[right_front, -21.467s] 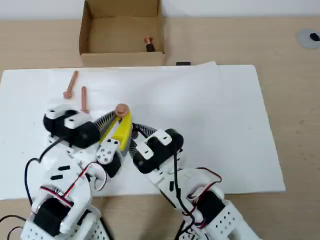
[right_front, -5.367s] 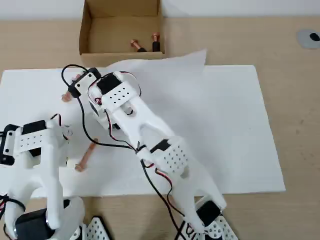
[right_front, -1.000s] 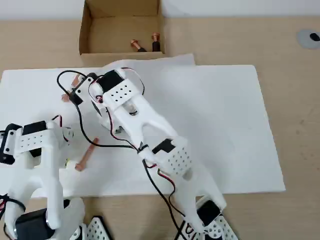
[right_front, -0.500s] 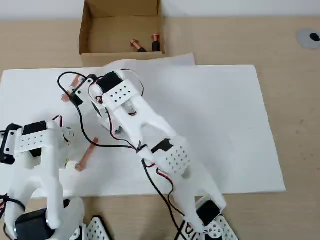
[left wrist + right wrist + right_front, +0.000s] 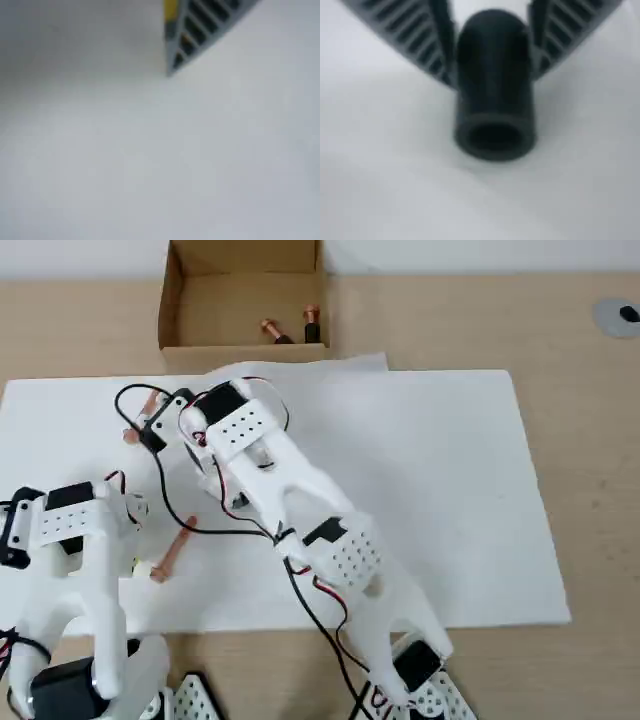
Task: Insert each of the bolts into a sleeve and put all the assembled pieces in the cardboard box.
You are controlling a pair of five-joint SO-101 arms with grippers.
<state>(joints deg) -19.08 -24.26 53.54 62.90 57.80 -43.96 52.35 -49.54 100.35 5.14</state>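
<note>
Holds right arm (image 5: pixel 290 480) stretched far-left over sheet (image 5: pixel 450 490), sleeve (image 5: pixel 495 110) pinched between fingers (image 5: pixel 405 40); can't fully make out bolt (image 5: pixel 149 402) behind cable (image 5: pixel 124 406).

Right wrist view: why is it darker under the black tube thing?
Right wrist view: the black cylindrical sleeve, clamped in the right gripper, blocks the light, so a soft grey shadow lies on the white paper sheet around its open end. High view: light looks even over that sheet, with no glare spots.

The sleeve (image 5: pixel 495 100) is black, bolt (image 5: pixel 173 550) copper, cardboard box (image 5: pixel 245 358) brown, sheet (image 5: pixel 450 490) white.
</note>
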